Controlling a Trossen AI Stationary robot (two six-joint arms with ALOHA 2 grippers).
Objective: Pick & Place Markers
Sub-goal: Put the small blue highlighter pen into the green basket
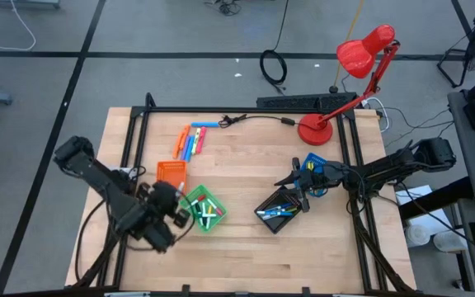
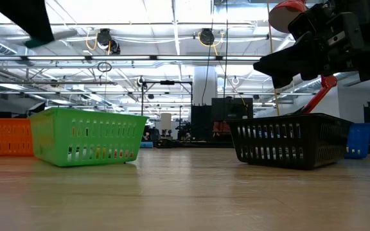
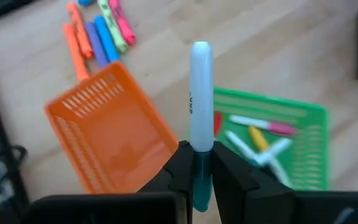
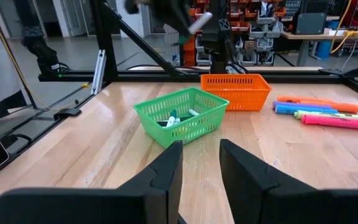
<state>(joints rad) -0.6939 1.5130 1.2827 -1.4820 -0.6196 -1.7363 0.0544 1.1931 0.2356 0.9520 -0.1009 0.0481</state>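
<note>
Markers lie loose on the worktop beyond the orange tray; the left pincer grips a white-barreled marker above the green tray. Right pincer hangs empty, slightly parted, over the black tray.

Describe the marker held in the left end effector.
The marker is slim, with a pale blue-white barrel, a rounded end and small dark print on its side; its gripped end looks teal. The left end effector is shut on that end, so it sticks straight out, above the gap between the orange tray and green tray.
</note>
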